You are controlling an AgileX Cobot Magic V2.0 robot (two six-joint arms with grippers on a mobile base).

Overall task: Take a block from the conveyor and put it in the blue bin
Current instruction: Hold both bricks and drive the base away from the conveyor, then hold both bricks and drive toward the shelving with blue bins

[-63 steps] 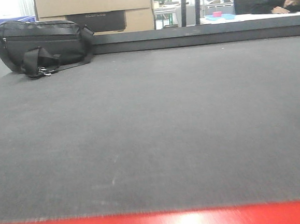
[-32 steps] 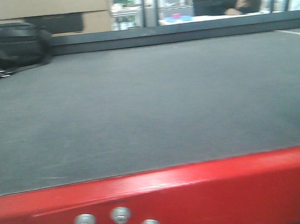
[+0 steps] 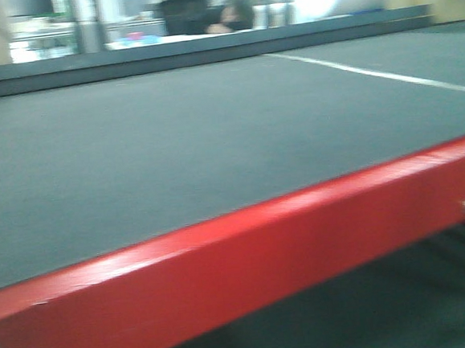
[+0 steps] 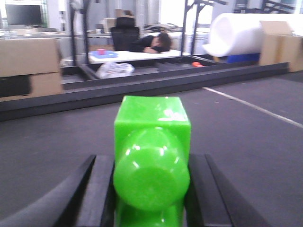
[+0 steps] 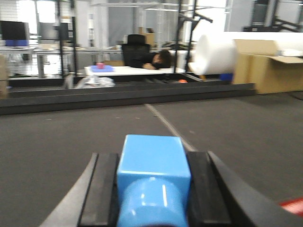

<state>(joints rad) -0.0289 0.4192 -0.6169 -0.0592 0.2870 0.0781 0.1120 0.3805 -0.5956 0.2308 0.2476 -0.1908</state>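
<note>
My front view was smeared with motion blur: the conveyor (image 3: 174,146) had lost its weave, and a pale streak of glare ran along the top of the red frame (image 3: 247,257). The light was bright and even, and the far background burned out to white. In my left wrist view the green block (image 4: 152,142) showed small sharp highlights, and the white roll (image 4: 236,33) was nearly washed out. My right wrist view was softer, with one gleam on the blue block (image 5: 152,175).

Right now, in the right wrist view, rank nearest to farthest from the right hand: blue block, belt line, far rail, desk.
1. Blue block, held, bottom centre.
2. Belt line, just ahead, centre.
3. Far rail, across the belt's back.
4. Desk, beyond the rail, centre-left.
</note>
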